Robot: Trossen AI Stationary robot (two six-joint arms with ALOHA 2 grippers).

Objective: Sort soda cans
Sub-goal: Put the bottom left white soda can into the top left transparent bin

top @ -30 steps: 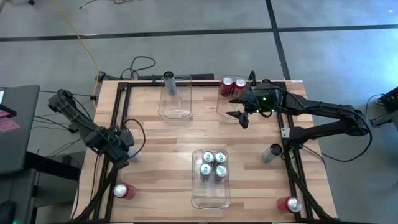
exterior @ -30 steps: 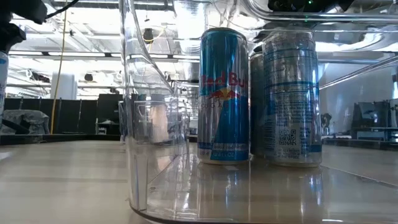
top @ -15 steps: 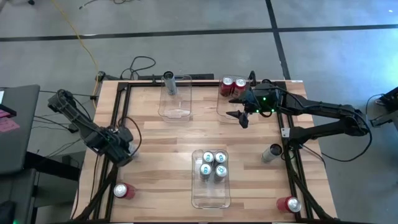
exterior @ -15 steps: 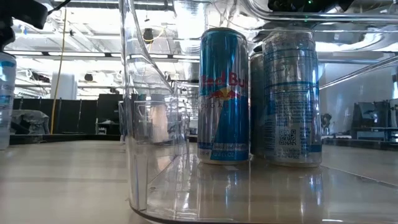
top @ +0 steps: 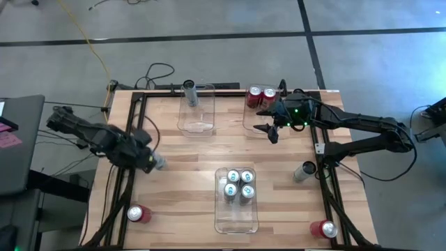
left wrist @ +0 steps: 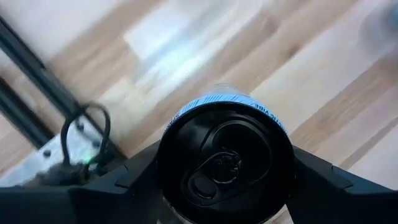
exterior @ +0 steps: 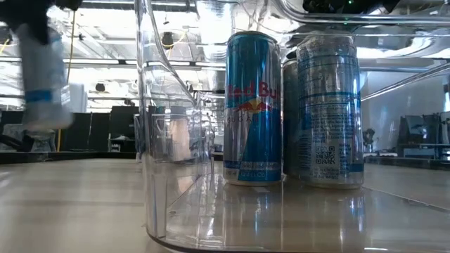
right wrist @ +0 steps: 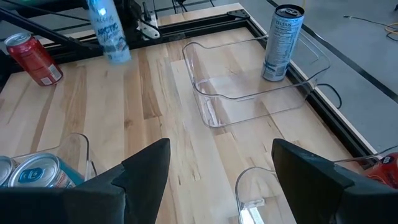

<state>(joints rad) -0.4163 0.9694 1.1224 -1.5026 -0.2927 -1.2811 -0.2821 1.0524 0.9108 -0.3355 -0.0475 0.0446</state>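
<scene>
One pale silver-blue can clamped upright between fingers of left gripper, lifted clear of table, black top seen just ahead of wrist. Right gripper held wide, nothing gripped, beside bin with two red cans.

left gripper: bare surface ahead toward centre | obstacle: four-can bin beyond | red can near the corner behind | right gripper: bins either side
</scene>
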